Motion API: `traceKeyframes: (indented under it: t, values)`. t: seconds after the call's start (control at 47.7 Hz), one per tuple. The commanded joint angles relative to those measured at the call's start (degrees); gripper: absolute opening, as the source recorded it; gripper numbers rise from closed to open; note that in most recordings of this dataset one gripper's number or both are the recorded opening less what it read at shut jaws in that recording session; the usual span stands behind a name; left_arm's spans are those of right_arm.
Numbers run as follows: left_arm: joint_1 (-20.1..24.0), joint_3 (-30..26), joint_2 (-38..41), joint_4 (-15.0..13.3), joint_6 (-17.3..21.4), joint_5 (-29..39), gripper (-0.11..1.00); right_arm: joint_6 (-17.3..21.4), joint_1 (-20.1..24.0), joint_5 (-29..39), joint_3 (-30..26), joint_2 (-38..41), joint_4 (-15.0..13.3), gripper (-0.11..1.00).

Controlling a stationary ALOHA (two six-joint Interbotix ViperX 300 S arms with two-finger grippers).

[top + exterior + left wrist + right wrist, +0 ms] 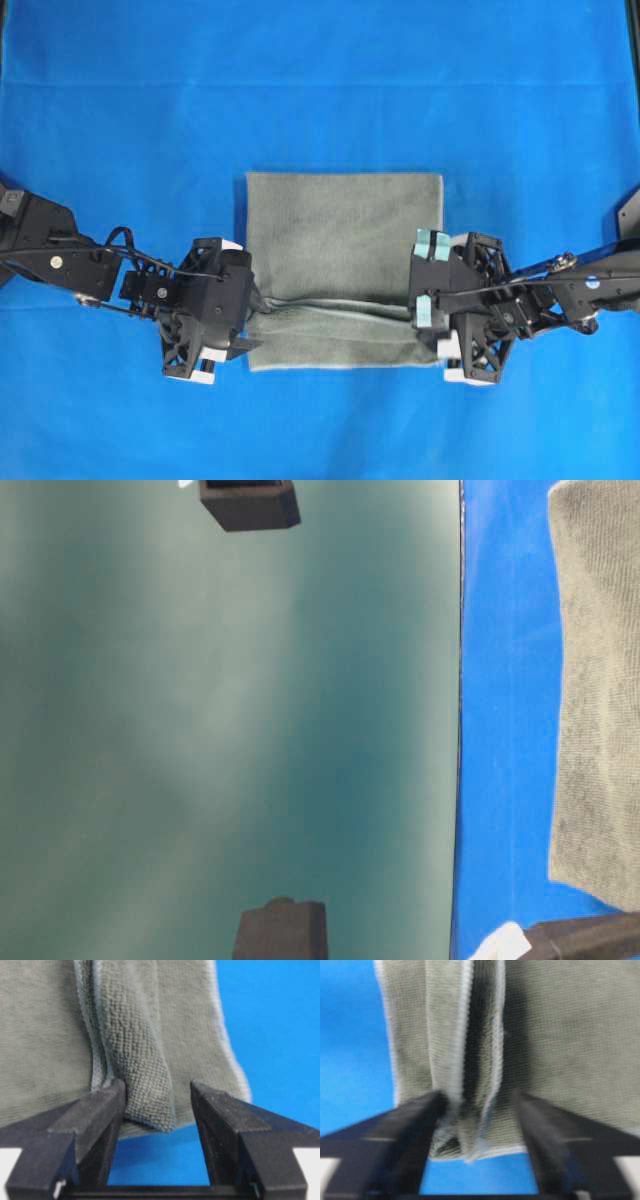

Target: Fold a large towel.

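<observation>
While lying flat | towel [345,235] folded | crease runs left-right

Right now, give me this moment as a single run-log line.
towel: flat on blue cloth, near edge bunched in a ridge | left pincer: open at ridge's left end | right pincer: open at right end | fold unfinished

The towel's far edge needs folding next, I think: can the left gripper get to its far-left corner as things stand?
Probably yes: the left gripper stands open beside the towel, and nothing lies on the blue cloth between it and that corner.
</observation>
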Motion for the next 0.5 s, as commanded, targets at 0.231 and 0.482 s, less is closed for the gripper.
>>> traceKeyframes:
  t: [0.231,0.482]
  values:
    - [-7.47,-1.93,-4.75,0.0,0.18,0.18,0.5,0.7,4.83,-0.09,-2.02,-0.79,1.85,0.52]
    - [-7.73,-1.41,-14.5,0.09,1.58,2.99,0.5,0.44,5.27,0.0,-2.99,-6.77,1.58,0.52]
